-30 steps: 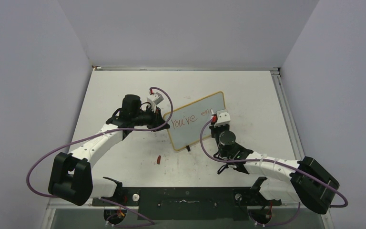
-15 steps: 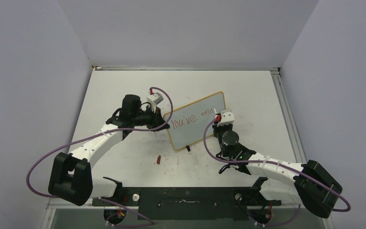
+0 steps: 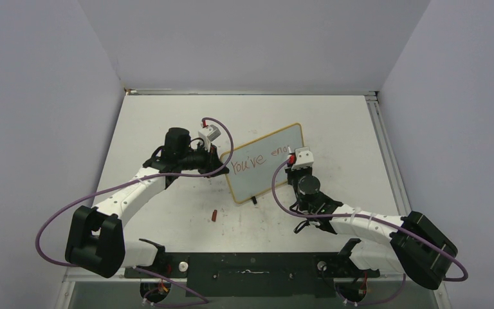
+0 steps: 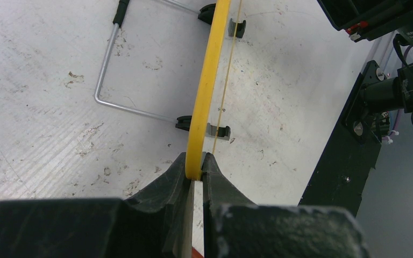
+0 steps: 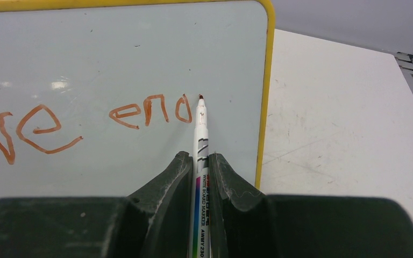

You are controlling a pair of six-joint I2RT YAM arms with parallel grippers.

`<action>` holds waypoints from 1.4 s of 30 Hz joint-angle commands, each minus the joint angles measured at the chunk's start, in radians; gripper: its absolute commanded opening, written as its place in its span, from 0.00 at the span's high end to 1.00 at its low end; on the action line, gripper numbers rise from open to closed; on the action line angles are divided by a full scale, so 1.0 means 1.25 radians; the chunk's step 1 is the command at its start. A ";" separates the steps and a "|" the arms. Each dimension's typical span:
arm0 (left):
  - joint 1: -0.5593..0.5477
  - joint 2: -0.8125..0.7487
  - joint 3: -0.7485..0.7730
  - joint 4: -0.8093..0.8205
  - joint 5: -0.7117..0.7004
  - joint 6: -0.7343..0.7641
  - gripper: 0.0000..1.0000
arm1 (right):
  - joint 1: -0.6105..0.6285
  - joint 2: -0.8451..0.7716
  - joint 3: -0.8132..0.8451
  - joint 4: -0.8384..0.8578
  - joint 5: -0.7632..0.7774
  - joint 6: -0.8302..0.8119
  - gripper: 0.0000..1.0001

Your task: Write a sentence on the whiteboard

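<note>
Found the whiteboard standing on its long edge near the middle of the table, backed by a bent wire stand and set at a slant, face turned toward the right arm. Noted a thin yellow rim around the glossy pale face. Saw the left claw clenched on the board's left edge, one finger on each side of the yellow rim, pinching it tight. Saw the right claw grasping a white marker, barrel squeezed between both fingers and aimed at the board. Placed the marker's dark tip at the board's face, just after the last letter; could not tell touching from hovering just off it. Read the sentence in thin red script: "You've" toward the left in the overhead view, then a gap, then "eno" close to the right-hand rim, with only "ve" and "eno" showing in the right wrist view. Made out small black clips along the board's bottom edge, joined to the stand. Spotted a small red piece lying on the table in front of the board, nearer the arm bases and well apart from both claws.
</note>
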 commanded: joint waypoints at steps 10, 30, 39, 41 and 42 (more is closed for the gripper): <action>0.000 0.013 -0.005 -0.083 -0.080 0.032 1.00 | -0.007 -0.019 -0.009 -0.011 -0.020 0.051 0.95; 0.000 0.010 -0.006 -0.084 -0.080 0.032 1.00 | -0.018 -0.013 -0.005 -0.037 0.013 0.062 0.95; 0.000 0.008 -0.007 -0.084 -0.080 0.032 1.00 | -0.026 0.002 0.022 -0.002 -0.002 0.033 0.95; 0.000 0.008 -0.006 -0.084 -0.080 0.032 1.00 | -0.028 0.008 0.032 0.007 -0.007 0.023 0.95; 0.000 0.007 -0.006 -0.084 -0.079 0.032 1.00 | -0.028 0.011 0.037 0.011 -0.008 0.019 0.95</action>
